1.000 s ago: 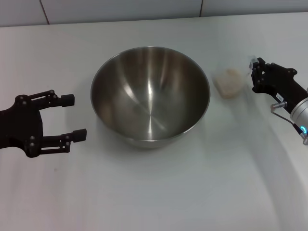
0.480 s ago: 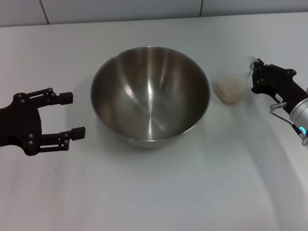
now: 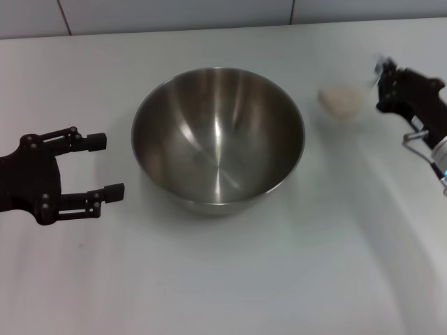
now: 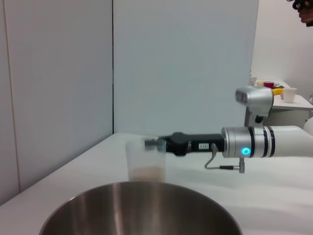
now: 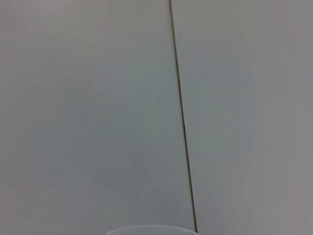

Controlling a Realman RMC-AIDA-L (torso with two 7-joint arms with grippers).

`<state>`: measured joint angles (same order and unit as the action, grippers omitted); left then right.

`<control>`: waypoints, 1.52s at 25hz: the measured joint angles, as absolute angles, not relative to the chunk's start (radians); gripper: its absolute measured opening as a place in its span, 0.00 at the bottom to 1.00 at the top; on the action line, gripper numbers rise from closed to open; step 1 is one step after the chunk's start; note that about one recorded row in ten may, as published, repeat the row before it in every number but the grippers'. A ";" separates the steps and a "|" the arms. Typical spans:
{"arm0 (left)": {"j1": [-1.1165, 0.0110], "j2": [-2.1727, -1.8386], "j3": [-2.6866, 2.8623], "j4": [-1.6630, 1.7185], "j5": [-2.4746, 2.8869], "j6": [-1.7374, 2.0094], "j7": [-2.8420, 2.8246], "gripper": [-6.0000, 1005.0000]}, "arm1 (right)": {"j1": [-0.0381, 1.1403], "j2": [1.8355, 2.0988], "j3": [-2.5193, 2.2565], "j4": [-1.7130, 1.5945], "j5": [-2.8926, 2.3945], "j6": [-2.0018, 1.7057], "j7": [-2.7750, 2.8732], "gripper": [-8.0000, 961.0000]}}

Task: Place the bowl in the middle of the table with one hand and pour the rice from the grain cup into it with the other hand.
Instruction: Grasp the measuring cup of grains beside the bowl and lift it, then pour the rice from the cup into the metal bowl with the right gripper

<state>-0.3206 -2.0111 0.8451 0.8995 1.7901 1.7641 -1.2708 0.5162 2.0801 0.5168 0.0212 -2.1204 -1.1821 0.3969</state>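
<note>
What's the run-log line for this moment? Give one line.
bowl: table centre, empty | left gripper: open, beside bowl, apart | right gripper: shut on grain cup | rice: in cup

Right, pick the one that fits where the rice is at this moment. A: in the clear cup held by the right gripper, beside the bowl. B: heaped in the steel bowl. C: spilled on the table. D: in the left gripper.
A: the rice sits in the grain cup at the right gripper; the bowl holds none.

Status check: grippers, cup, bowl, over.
Left gripper open, beside bowl. Right gripper shut on grain cup, lifted, upright, rice inside. Nothing in the way.
</note>
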 joint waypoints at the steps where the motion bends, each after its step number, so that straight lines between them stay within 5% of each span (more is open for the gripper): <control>1: -0.321 -2.011 0.845 0.899 1.790 1.764 -1.271 0.83 | 0.516 2.080 0.522 0.020 -2.115 -1.207 0.397 0.02; 16: -0.318 -2.030 0.822 0.899 1.790 1.765 -1.215 0.83 | 0.536 2.077 0.514 0.018 -2.116 -1.486 0.164 0.02; 38: -0.314 -2.051 0.821 0.922 1.783 1.788 -1.220 0.83 | 0.664 2.080 0.277 -0.009 -2.119 -1.417 -0.349 0.02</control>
<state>-0.3145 -2.0515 0.8206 0.9224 1.7825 1.7878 -1.2198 0.6641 2.0805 0.2772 -0.0094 -2.1186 -1.4173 -0.3489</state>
